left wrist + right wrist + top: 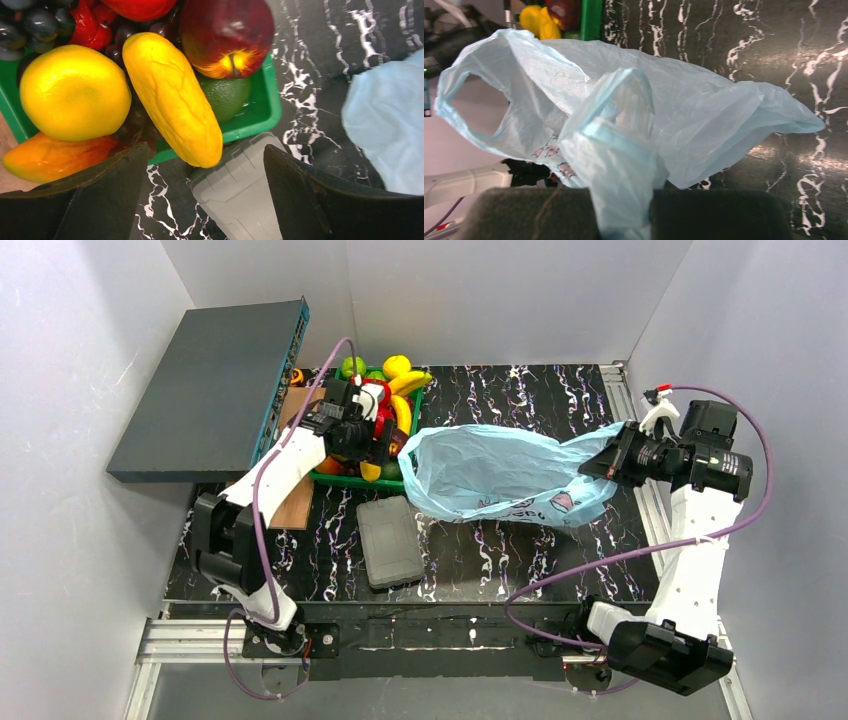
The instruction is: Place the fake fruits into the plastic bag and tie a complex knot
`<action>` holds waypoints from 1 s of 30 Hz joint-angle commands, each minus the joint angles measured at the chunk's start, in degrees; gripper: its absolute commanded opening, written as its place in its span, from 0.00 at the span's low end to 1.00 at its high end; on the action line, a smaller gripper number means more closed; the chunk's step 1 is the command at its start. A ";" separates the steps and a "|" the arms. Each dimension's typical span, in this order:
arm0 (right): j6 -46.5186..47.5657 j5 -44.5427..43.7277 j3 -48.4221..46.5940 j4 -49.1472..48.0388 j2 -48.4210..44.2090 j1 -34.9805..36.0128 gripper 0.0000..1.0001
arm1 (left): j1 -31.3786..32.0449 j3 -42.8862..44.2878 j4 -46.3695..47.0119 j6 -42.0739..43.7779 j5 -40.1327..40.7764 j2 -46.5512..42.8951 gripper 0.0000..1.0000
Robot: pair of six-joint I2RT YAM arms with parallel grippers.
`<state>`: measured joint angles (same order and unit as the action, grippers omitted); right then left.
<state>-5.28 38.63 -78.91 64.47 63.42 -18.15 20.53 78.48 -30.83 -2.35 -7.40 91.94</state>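
The fake fruits (385, 390) lie piled in a green tray (345, 478) at the back left. The left wrist view shows a long yellow fruit (172, 95), a round yellow one (75, 92), a red apple (227, 35), a green fruit (227, 95) and dark grapes (30, 25). My left gripper (375, 435) (205, 200) is open and empty above the tray's near edge (260, 112). The light-blue plastic bag (500, 475) (704, 115) stretches across the middle, mouth towards the tray. My right gripper (600, 462) (624, 215) is shut on one of its handles. No knot shows.
A grey ribbed case (390, 540) (240, 195) lies in front of the tray. A large dark flat box (215, 385) leans at the back left. A brown board (295, 500) lies beside the tray. White walls enclose the table.
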 commanded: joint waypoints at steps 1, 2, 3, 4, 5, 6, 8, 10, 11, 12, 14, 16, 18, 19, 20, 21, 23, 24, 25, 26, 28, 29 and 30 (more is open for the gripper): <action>-4.30 5.85 -0.15 1.00 -2.69 -0.22 0.01 | 0.41 1.78 -0.56 -0.48 4.34 2.52 0.81; -5.09 6.89 -0.17 1.01 -2.83 -0.22 0.01 | 0.75 1.88 -0.56 -0.66 5.04 3.30 0.80; -5.96 8.31 -0.32 0.93 -2.96 -0.22 0.01 | 0.92 1.97 -0.55 -0.84 5.71 4.20 0.79; -6.70 9.82 -0.62 1.00 -2.95 -0.22 0.01 | 1.11 2.13 -0.43 -0.89 6.28 5.15 0.79; -7.55 11.52 -1.09 0.97 -2.91 -0.22 0.01 | 1.21 2.25 -0.26 -1.13 7.47 6.19 0.79; -8.26 13.91 -1.64 1.05 -2.97 -0.22 0.01 | 1.26 2.59 -0.32 -1.54 8.91 7.24 0.79; -9.21 16.45 -2.73 1.27 -3.08 -0.22 0.01 | 1.26 3.40 -0.52 -2.34 10.69 9.13 0.80; -9.27 17.89 -3.99 2.33 -2.96 -0.22 0.01 | 1.26 4.28 -0.72 -3.16 11.40 10.45 0.80; -9.09 18.14 -4.21 2.70 -3.02 -0.22 0.01 | 1.26 4.71 -0.84 -3.45 11.21 11.03 0.77; -8.88 17.86 -3.95 2.72 -3.16 -0.22 0.01 | 1.26 4.96 -1.04 -3.84 10.79 11.19 0.73; -7.98 16.04 -2.43 1.81 -3.05 -0.22 0.01 | 1.26 5.43 -1.35 -4.18 9.28 11.03 0.61; -6.52 13.53 -0.65 0.37 -2.23 -0.22 0.01 | 1.26 5.88 -1.95 -4.24 7.54 9.80 0.42; -5.10 11.03 1.20 -0.89 -0.90 -0.17 0.01 | 1.26 6.21 -2.63 -4.51 5.80 7.47 0.29; -4.15 10.05 1.58 -1.38 -0.19 -0.21 0.01 | 1.26 6.55 -3.19 -4.70 5.65 5.95 0.25; -3.22 9.06 1.77 -1.83 0.44 -0.22 0.01 | 1.26 6.90 -3.68 -4.84 5.49 4.13 0.22; -2.76 8.53 1.99 -2.27 0.94 -0.22 0.01 | 1.26 7.50 -3.85 -4.75 4.86 2.40 0.20; -1.40 8.15 1.78 -1.96 1.66 -0.17 0.01 | 1.26 9.12 -2.33 -3.13 0.07 -1.82 0.20; -1.08 8.24 1.75 -2.08 1.82 -0.19 0.01 | 1.38 9.86 -0.58 -1.30 -3.37 -3.93 0.21; -0.93 8.35 1.83 -2.42 1.80 -0.09 0.01 | 1.80 10.42 1.28 0.71 -7.89 -5.85 0.23; -0.62 8.54 1.76 -2.57 1.87 -0.12 0.01 | 2.25 11.23 2.65 3.61 -13.66 -7.37 0.25; -0.34 8.30 1.78 -2.47 2.04 -0.13 0.01 | 4.67 13.72 4.19 9.60 -22.98 -8.66 0.25; -0.30 8.18 1.84 -2.41 2.18 -0.13 0.01 | 6.26 15.52 4.00 12.03 -26.69 -8.49 0.23; -0.26 8.02 1.90 -2.29 2.30 -0.13 0.01 | 8.24 18.02 3.26 15.40 -30.38 -7.70 0.23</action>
<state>-7.49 47.03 -76.88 63.79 66.32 -18.15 23.03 89.30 -30.28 0.97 -17.41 87.66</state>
